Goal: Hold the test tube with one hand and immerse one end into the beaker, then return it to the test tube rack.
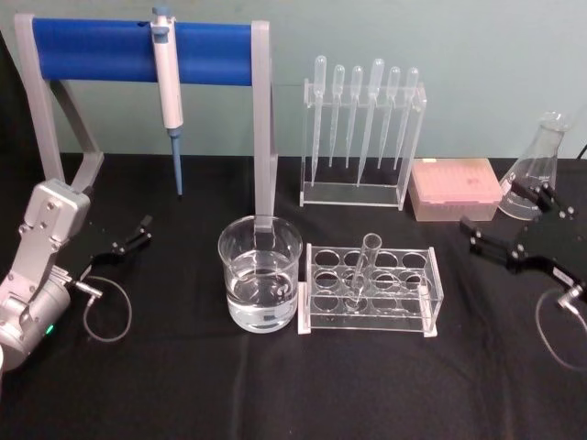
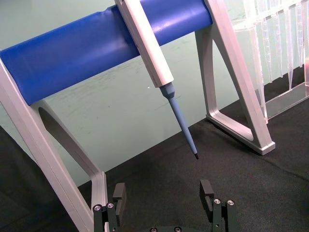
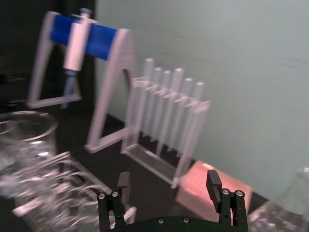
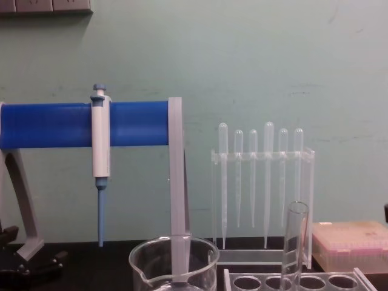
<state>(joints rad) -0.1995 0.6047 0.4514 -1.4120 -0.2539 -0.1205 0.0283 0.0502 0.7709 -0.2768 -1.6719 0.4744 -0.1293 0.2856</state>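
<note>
Right hand (image 1: 491, 209) hovers low over the right side of the bench (image 1: 275, 394), close beside the conical flask. Its two jaws are spread wide with nothing between them. Left hand (image 1: 136, 234) waits on the far left beside the foot of the blue stand (image 1: 138, 50), likewise open and empty.

The test tube (image 1: 360, 270) stands in the test tube rack (image 1: 431, 293), mouth up and leaning a little, its rounded end down in one of the middle holes. From the chest view its upper part (image 4: 294, 242) rises clear above the rack's top plate. The beaker (image 1: 229, 266) sits just left of the rack, very close to it, and holds clear liquid in its lower part.

Nothing of the task looks done yet, so the step in hand is the reach for the tube. The right hand seems the likelier one, being on the rack's side.

The next move calls for bringing that hand across to the free upper stretch of the tube and lining the jaws on either side of it. The grip should be firm but not hard, since smooth glass can slip or crack. The tube then needs drawing up along its own lean until the bottom clears the hole. Only then can it swing left over the beaker's rim.
</note>
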